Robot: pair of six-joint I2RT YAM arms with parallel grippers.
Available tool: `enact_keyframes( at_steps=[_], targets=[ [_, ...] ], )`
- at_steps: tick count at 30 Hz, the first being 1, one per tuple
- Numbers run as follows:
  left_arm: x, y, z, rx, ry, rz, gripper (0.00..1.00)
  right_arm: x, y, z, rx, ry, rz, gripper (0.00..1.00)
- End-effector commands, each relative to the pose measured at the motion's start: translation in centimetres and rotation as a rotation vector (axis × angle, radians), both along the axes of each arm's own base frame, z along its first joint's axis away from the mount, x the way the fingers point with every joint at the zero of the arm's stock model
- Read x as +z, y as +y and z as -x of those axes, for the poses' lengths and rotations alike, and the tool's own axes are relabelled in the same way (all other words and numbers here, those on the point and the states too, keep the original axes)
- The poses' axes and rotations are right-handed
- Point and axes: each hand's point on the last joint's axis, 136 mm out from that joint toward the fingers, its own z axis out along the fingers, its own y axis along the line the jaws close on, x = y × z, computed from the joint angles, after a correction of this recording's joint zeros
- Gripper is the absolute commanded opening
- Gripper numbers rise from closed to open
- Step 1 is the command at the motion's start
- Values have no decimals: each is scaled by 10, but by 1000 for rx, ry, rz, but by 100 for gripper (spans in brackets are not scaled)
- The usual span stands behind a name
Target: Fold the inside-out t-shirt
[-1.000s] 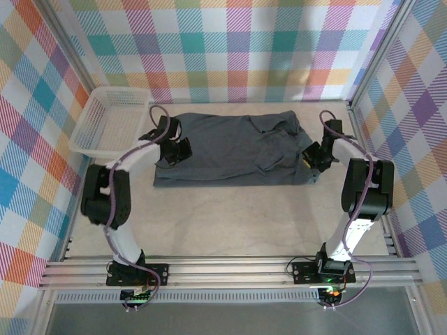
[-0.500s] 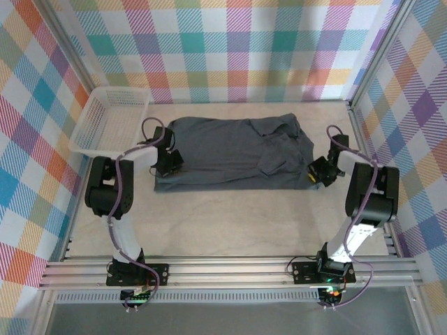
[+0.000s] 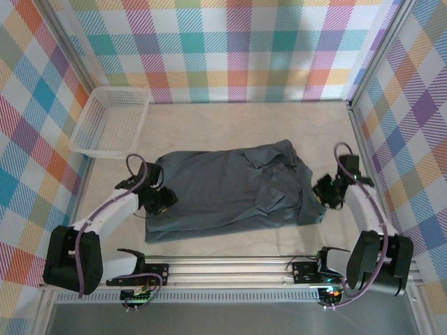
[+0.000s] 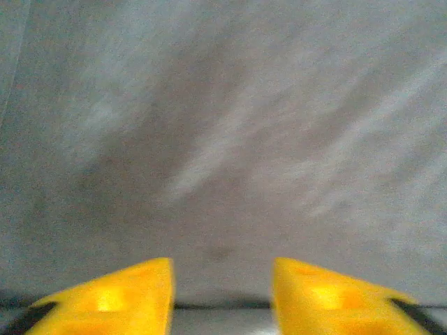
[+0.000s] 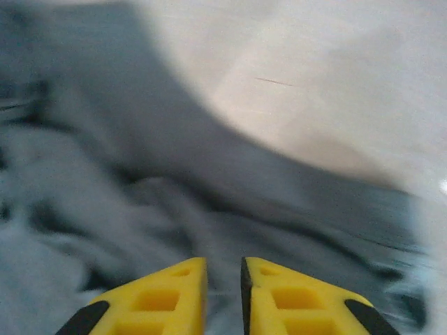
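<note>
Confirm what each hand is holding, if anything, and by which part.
Left hand: fingers apart over the t-shirt, nothing held. Right hand: fingers nearly together at the shirt's right edge; a pinch cannot be told.

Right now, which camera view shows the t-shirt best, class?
The top external view: the whole t-shirt lies spread on the table, outline clear except where the left gripper hides part of it. The left wrist view gives blurred grey cloth up close; the right wrist view a blurred, wrinkled edge against the table.
</note>
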Motion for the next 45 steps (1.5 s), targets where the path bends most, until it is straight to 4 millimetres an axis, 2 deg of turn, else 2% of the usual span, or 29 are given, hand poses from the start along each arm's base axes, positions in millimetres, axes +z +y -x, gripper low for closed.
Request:
enact_keyframes(
  at_steps=[1,3,5,7,10,13,15,17,19,20,21,22,23,29,33,37,38,39,40,42,45],
  targets=[
    [50,-19,-47,-105,-190,16,52,26,44,-53,244,-95,16,28],
    [62,-24,-68,-145,-236,7,56,27,59,-80,302,-118,26,37],
    [72,-27,-81,-166,-270,-5,59,19,61,-103,352,-111,96,45],
    [80,-27,-89,-170,-301,-14,64,6,62,-120,391,-74,130,48],
    [84,-27,-90,-176,-307,-20,67,-15,60,-133,390,-16,150,51],
    [77,-25,-85,-177,-282,-30,67,-30,63,-139,389,13,133,58],
    [72,-24,-82,-174,-268,-28,67,-36,67,-143,395,16,110,59],
    [68,-24,-79,-170,-262,-25,67,-36,73,-148,413,3,89,56],
    [62,-22,-77,-166,-248,-33,67,-36,74,-153,428,-9,95,44],
    [61,-21,-77,-164,-242,-38,66,-36,75,-156,434,-11,98,33],
    [59,-20,-77,-163,-237,-44,66,-36,76,-159,450,-17,97,15],
    [59,-19,-77,-162,-235,-50,66,-34,77,-162,463,-23,100,2],
    [58,-19,-77,-162,-231,-55,66,-33,77,-166,465,-30,107,0],
    [62,-14,-79,-157,-231,-85,65,7,83,-198,477,-150,114,0],
    [65,-17,-86,-163,-242,-84,65,44,88,-243,445,-259,117,0],
    [60,-22,-98,-168,-249,-68,66,67,74,-301,350,-298,145,0],
    [57,-24,-100,-171,-242,-58,66,69,73,-310,351,-297,140,13],
    [55,-27,-101,-174,-234,-47,65,74,73,-318,359,-294,148,36],
    [53,-29,-101,-179,-227,-38,65,71,70,-320,372,-267,164,48],
    [52,-29,-99,-181,-223,-37,65,71,64,-317,426,-240,228,53],
    [53,-24,-93,-185,-221,-58,65,60,48,-298,539,-176,355,49]
  ],
)
